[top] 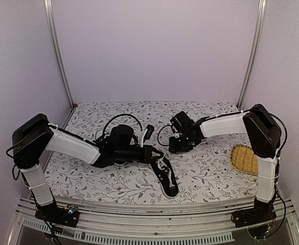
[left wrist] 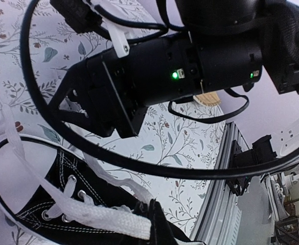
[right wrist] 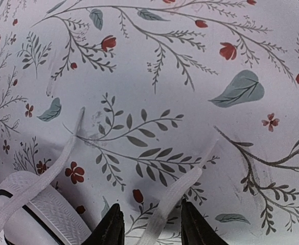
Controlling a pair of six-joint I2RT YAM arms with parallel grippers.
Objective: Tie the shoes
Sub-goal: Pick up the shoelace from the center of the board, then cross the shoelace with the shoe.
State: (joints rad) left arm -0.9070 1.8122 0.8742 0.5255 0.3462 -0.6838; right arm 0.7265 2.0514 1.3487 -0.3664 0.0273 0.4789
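One black shoe (top: 165, 178) with a white toe cap lies in the middle of the table, toe toward the far edge. My left gripper (top: 153, 157) is at its toe end. In the left wrist view the left gripper (left wrist: 157, 222) is shut on a flat white lace (left wrist: 103, 217) that runs across the shoe (left wrist: 88, 199). My right gripper (top: 170, 148) hangs just behind. In the right wrist view the right gripper (right wrist: 150, 224) stands open, astride a loose lace end (right wrist: 177, 199) lying on the cloth, with a gap on both sides. A white toe cap (right wrist: 42, 217) shows at lower left, another lace (right wrist: 52, 168) trailing from it.
A flowered cloth (top: 205, 173) covers the table. A woven yellow basket (top: 244, 159) sits at the right edge beside the right arm. A small black and white object (top: 146, 133) shows behind the left wrist. Metal rails (top: 154, 212) run along the near edge.
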